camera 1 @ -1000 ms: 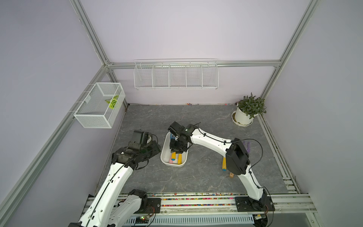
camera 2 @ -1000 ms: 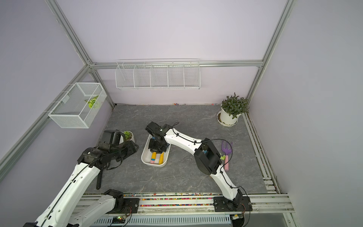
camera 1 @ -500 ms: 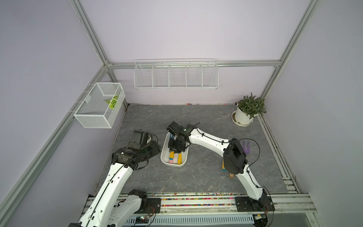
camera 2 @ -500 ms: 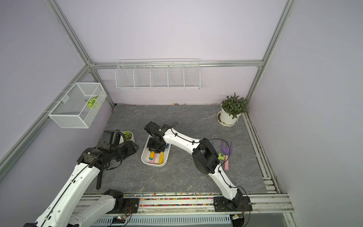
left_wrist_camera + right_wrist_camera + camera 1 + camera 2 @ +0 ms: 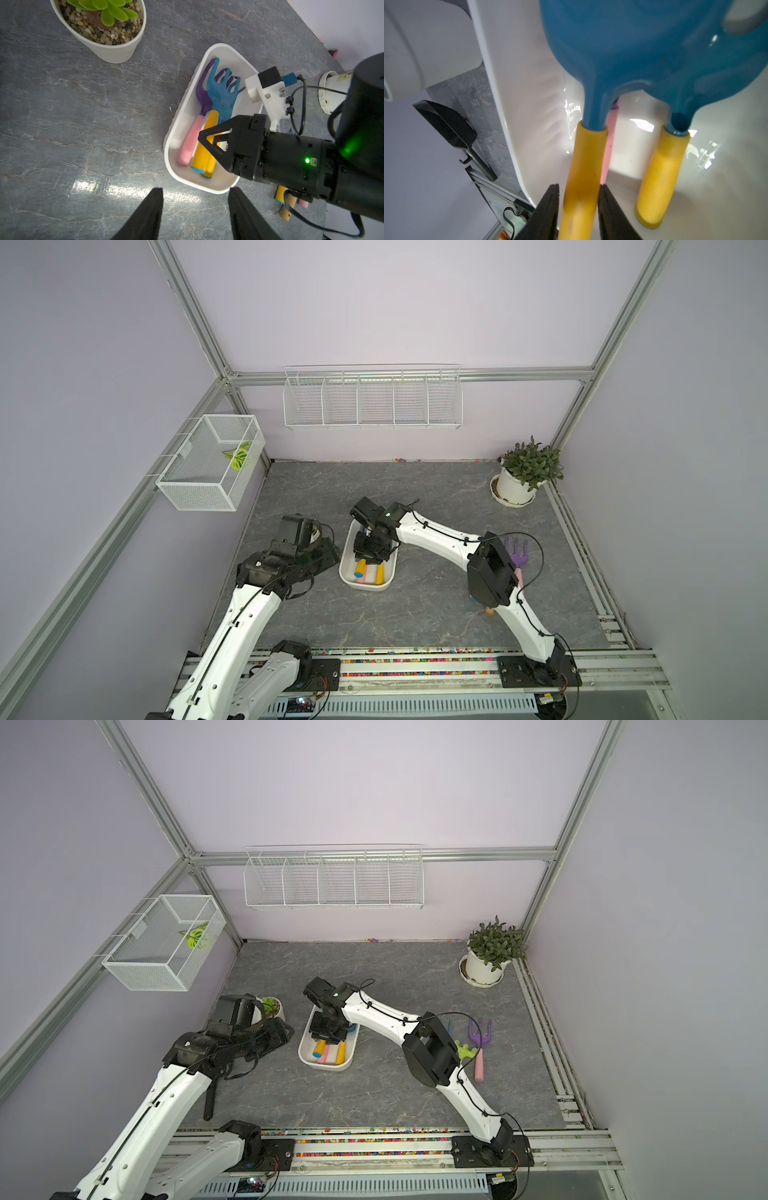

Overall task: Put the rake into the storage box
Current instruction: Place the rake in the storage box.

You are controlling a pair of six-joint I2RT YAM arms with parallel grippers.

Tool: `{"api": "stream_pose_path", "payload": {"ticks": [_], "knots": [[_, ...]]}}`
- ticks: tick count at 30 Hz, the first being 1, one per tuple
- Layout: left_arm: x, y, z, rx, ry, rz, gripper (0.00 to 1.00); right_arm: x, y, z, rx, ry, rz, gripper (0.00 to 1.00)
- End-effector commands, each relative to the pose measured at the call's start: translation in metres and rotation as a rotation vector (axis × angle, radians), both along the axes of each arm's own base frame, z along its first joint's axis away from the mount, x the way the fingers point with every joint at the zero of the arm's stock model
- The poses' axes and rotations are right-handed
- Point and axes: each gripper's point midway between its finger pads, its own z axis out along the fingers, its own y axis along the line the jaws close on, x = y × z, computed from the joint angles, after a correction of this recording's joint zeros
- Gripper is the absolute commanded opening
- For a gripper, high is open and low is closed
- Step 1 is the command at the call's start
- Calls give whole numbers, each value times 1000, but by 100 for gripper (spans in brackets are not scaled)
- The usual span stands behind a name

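Masking the rake [image 5: 360, 566] head: right end effector [image 5: 368, 558].

**Box Left of Centre, Tools In and Out**

The storage box [image 5: 368, 587] sits on the table [image 5: 415, 497], a little left of centre. In it the rake [image 5: 222, 91] lies beside other tools [image 5: 193, 137], heads far, handles near. The right claw [image 5: 371, 558] hangs over the box, and the left claw [image 5: 196, 189] is just left of it. A small potted plant [image 5: 272, 1006] stands left of the box, a larger plant [image 5: 528, 472] in the far right corner. Loose tools [image 5: 480, 1040] lie at the right. A wire rack [image 5: 372, 400] hangs on the far wall, a mesh basket [image 5: 212, 464] on the left wall.
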Motion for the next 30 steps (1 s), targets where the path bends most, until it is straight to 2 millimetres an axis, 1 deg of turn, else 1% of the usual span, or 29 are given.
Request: {"api": "stream_pose_path", "payload": {"ticks": [1, 3, 6, 8, 11, 13, 16, 19, 22, 26, 30], "knots": [[0, 1, 6, -4, -19, -7, 56, -1, 0, 9, -5, -23, 13, 45], [0, 0, 5, -8, -20, -8, 56, 1, -1, 15, 1, -44, 23, 47], [2, -2, 7, -16, -22, -9, 56, 3, -4, 27, 0, -82, 36, 46], [4, -2, 8, -14, -25, -8, 56, 6, -7, 39, 7, -125, 48, 43], [7, -2, 11, -12, -31, -7, 56, 15, -14, 64, 12, -214, 61, 40], [8, -3, 12, -13, -29, -7, 56, 20, -24, 84, 5, -280, 71, 40], [9, -3, 12, -13, -28, -6, 56, 26, -43, 103, -12, -342, 76, 39], [9, -3, 13, -13, -31, -5, 56, 33, -63, 117, 8, -392, 63, 39], [10, -3, 13, -16, -34, -3, 56, 38, -86, 121, 31, -417, 31, 39], [11, -6, 14, -21, -44, -27, 56, 39, -121, 117, 10, -422, -6, 40], [13, -14, 15, -52, -55, -61, 55, 37, -161, 106, -42, -404, -45, 41]]}}
